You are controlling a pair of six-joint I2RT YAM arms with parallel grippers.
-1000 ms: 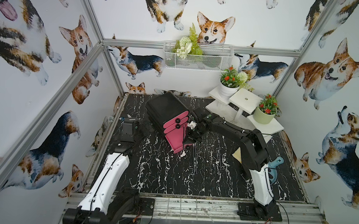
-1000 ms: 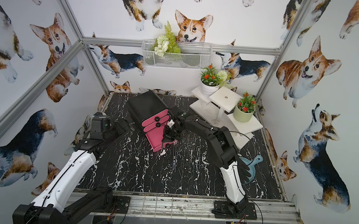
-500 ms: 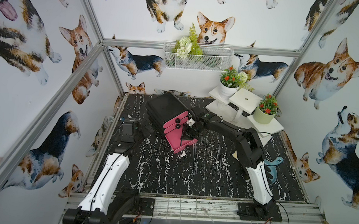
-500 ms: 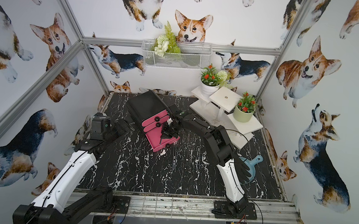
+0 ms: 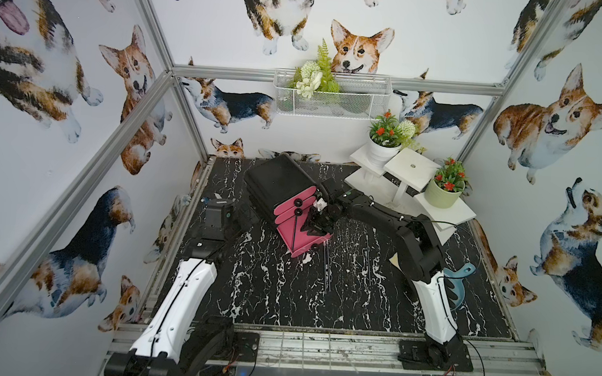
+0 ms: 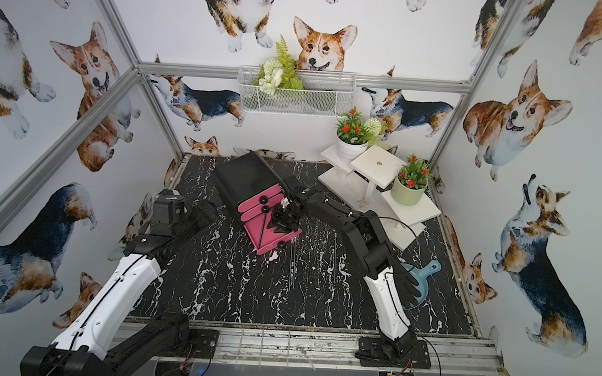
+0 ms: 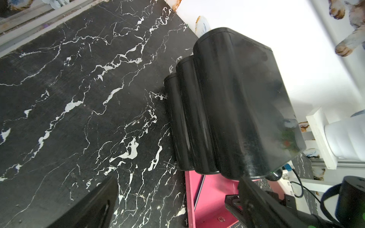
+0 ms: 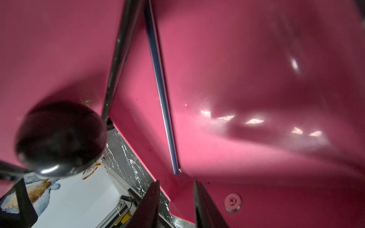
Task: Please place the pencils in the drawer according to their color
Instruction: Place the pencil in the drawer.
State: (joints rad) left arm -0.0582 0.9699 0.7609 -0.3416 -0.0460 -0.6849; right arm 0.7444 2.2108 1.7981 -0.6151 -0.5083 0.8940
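In both top views we judge a drop-off step: the right gripper (image 5: 317, 221) hangs over the pulled-out bottom tray (image 5: 310, 239) of the drawer (image 5: 278, 183). A dark pencil (image 5: 293, 232) lies in the tray, its long axis running from cabinet mouth toward tray front, slightly askew. Loose pencils (image 6: 292, 265) lie on the table (image 6: 247, 295) just before the tray, pointing toward the robot's base. Next we need a clean lift, then a low pinch across one thin shaft. The left gripper (image 6: 204, 212) rests spread and empty beside the cabinet. The left wrist view shows the cabinet's black side and the open tray with the pencil in it. In the right wrist view the fingers (image 8: 148, 207) stand parted with nothing between them.
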